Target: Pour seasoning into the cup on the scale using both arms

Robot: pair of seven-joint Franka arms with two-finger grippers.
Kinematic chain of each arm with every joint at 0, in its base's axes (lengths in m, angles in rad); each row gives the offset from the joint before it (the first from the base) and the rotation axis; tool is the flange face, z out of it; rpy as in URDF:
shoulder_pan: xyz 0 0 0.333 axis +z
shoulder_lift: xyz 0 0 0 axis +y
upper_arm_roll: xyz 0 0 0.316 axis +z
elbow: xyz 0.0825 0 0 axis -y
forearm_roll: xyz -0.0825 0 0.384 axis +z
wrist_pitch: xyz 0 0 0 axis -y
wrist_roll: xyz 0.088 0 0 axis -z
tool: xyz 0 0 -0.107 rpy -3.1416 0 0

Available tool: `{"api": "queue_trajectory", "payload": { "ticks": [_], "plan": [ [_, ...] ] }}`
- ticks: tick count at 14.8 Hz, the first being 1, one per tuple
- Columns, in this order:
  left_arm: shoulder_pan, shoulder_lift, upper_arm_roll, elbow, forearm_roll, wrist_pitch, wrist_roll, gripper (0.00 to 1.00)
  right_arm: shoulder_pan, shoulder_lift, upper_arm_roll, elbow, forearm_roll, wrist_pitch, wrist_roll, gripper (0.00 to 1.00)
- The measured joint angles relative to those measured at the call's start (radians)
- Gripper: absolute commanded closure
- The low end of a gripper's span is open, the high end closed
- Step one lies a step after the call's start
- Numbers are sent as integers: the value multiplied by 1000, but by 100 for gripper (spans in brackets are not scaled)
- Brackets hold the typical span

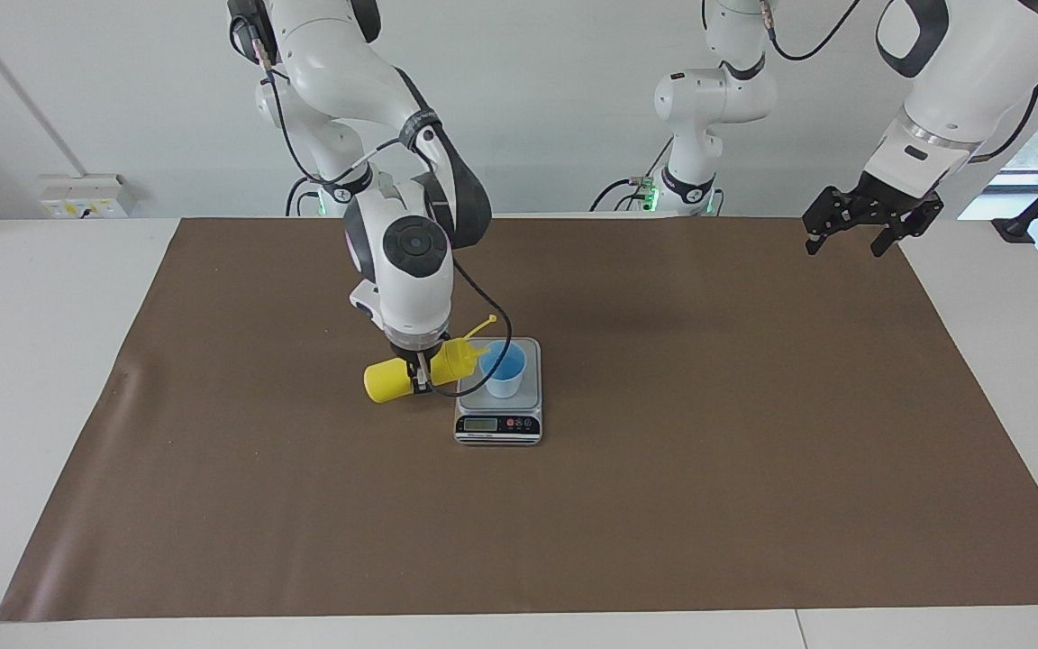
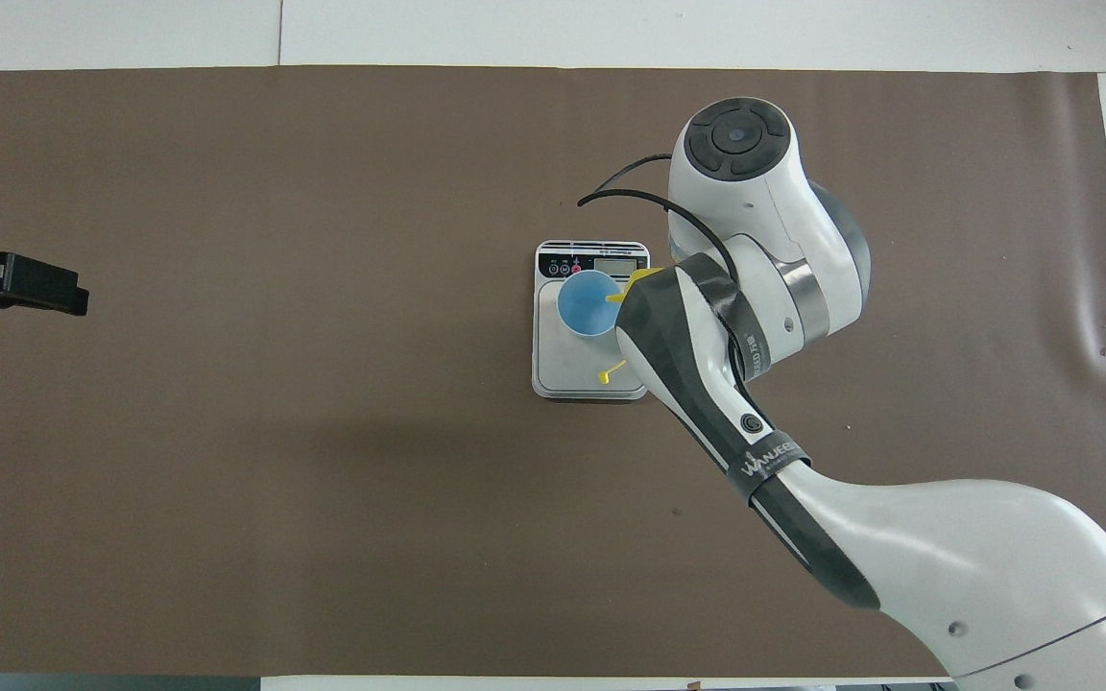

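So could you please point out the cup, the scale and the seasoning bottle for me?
cup (image 1: 503, 365), facing view, blue inside.
scale (image 1: 497, 425), facing view, black front panel.
seasoning bottle (image 1: 386, 381), facing view, yellow body near its base.

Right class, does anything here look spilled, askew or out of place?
Nothing spilled. The yellow bottle lies almost level in the right gripper, nozzle at the cup rim on the scale; its cap strap dangles loose. The left gripper waits, open.
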Motion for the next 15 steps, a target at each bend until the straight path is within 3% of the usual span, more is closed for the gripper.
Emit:
{"api": "queue_trajectory", "payload": {
  "ticks": [10, 15],
  "plan": [
    [0, 0, 0, 0, 0, 0, 0, 0, 33, 15, 0, 9, -86, -45, 39, 100],
    [0, 0, 0, 0, 0, 0, 0, 0, 35, 30, -6, 63, -90, -87, 74, 100]
  ]
}}
